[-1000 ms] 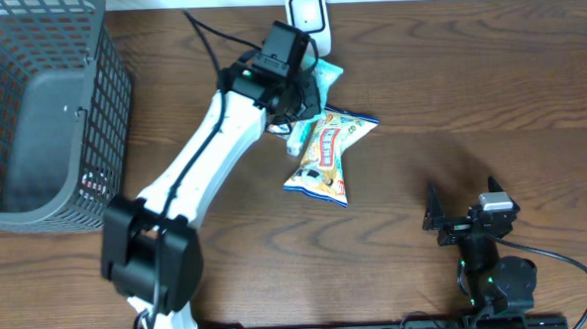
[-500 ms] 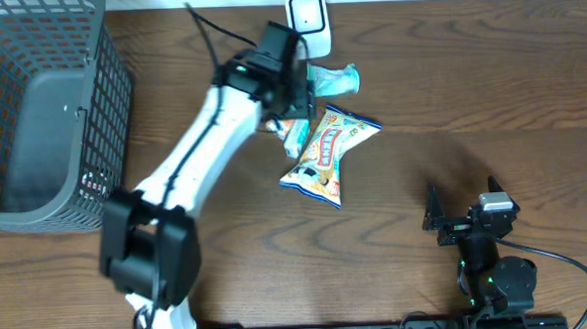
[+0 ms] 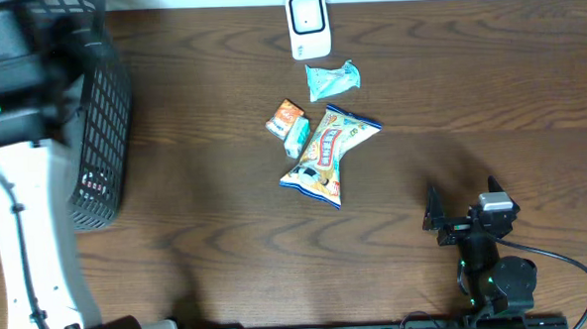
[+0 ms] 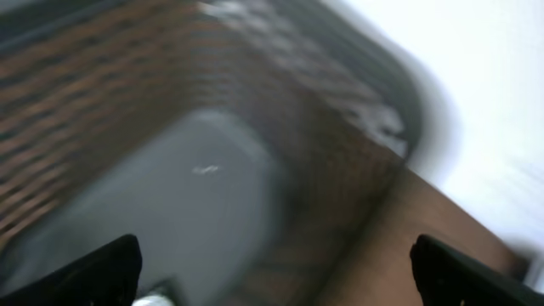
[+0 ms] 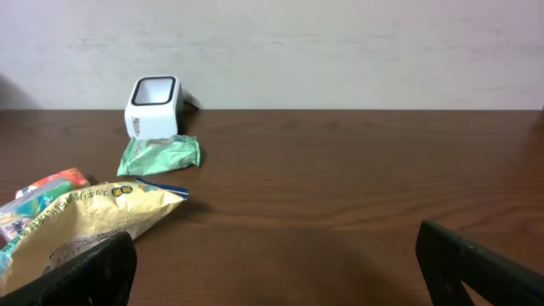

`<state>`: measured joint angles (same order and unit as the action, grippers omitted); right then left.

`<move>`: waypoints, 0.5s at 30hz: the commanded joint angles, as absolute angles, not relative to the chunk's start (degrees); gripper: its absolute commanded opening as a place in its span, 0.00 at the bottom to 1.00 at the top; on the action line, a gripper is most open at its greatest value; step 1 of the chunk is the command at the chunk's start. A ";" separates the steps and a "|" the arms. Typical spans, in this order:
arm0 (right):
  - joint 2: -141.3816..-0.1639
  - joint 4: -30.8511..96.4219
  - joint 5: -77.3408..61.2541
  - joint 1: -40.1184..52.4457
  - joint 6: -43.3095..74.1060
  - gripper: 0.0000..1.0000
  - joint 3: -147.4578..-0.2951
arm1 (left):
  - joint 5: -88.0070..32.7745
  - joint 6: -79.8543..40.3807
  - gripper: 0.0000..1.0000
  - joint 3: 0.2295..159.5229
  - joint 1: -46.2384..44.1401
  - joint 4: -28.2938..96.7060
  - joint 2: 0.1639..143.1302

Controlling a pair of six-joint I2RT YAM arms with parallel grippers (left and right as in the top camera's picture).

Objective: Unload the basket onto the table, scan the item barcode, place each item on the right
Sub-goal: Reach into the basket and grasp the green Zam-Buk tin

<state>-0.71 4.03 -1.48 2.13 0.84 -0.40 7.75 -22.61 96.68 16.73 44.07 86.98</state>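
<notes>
**Teal packet lying by the scanner, both pincers empty**

The teal packet (image 3: 331,79) is small and crinkly, pinched at one end. It lies flat on the bench (image 3: 489,87) just beside the white scanner (image 3: 307,25), and nothing is gripping it. I can't spot a barcode on it in any view, it's too small. A little orange packet (image 3: 285,116) and a yellow snack bag (image 3: 329,155) lie near it, and the bag is cut off in the right wrist view. The left pincer (image 4: 272,280) is spread wide with nothing in it, over the grey basket (image 3: 103,113), though that view is pure smear. The right pincer (image 5: 276,272) is wide open and empty too, well apart from the packets
</notes>
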 commanded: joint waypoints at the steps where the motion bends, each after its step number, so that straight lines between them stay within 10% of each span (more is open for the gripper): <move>1: -0.43 4.29 -1.19 2.31 1.43 0.99 -0.32 | 8.38 -30.00 0.99 96.47 24.51 47.33 88.49; 15: -0.43 4.29 -1.19 2.31 1.43 0.99 -0.32 | -0.91 -30.50 0.98 89.17 32.05 55.94 97.17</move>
